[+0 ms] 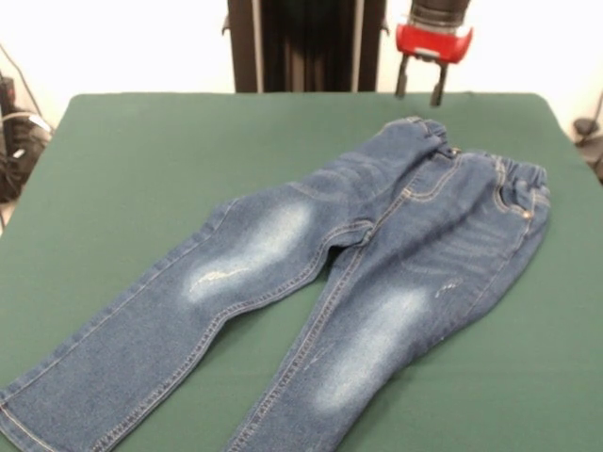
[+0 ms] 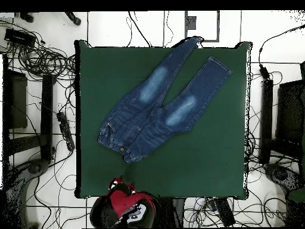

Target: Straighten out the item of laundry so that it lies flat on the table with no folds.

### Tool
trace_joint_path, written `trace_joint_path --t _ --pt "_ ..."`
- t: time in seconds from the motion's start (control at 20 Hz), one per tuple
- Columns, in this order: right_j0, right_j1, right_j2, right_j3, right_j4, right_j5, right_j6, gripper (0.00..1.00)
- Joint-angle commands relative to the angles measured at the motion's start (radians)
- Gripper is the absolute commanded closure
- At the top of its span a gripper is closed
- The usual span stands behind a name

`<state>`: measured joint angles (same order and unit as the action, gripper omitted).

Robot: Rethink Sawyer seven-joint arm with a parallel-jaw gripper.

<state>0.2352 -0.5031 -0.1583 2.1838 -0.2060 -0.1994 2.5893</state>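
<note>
No brand, label or legible writing shows on any item in either view.

The pincer, two dark fingers under a red wrist housing, hangs above the table's edge on the robot's side. The fingers stand apart with a clear gap between them; nothing is held.

The pair of blue denim jeans with faded whitish thigh patches and tan stitching lies on the large rectangular table with a plain dark green felt-like top. The gathered waistband sits just below and slightly to one side of the pincer in the front view, apart from it, not touching. The two legs run away from the pincer toward the table's opposite edge, spread in a narrow V. In the overhead view one cuff reaches over that far edge. The waistband corner nearest the pincer is bunched up and raised; small creases show across the hip area. The legs look mostly flat.

Nothing lies between the pincer and the waistband. Off the table, well apart from the pincer, tangled black cables cover the white tiled floor, and dark equipment racks stand at both sides.
</note>
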Motion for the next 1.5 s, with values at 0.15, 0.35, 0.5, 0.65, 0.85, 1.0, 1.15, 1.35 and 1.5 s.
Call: trace_joint_path --t 0.15,0.35,0.5,0.65,0.85,1.0,1.15,1.35,1.5 --pt "-0.073 0.036 0.045 -0.183 0.05 0.019 0.06 0.0" --pt "-0.121 0.007 0.063 -0.191 0.019 0.027 0.04 0.0" --pt "-0.145 0.013 0.079 -0.194 0.007 0.002 0.043 0.0" --pt "-0.166 0.005 0.092 -0.2 -0.006 0.009 0.031 0.0" --pt "-0.176 0.015 0.104 -0.218 -0.01 0.008 0.028 0.0" --pt "-0.167 0.038 0.11 -0.236 0.002 -0.02 0.044 0.0" --pt "-0.158 0.042 0.119 -0.253 0.017 -0.009 0.052 0.0" --pt "-0.129 0.028 0.118 -0.264 0.045 0.023 0.059 0.0" --pt "-0.123 0.002 0.124 -0.267 0.05 0.063 0.056 0.0"
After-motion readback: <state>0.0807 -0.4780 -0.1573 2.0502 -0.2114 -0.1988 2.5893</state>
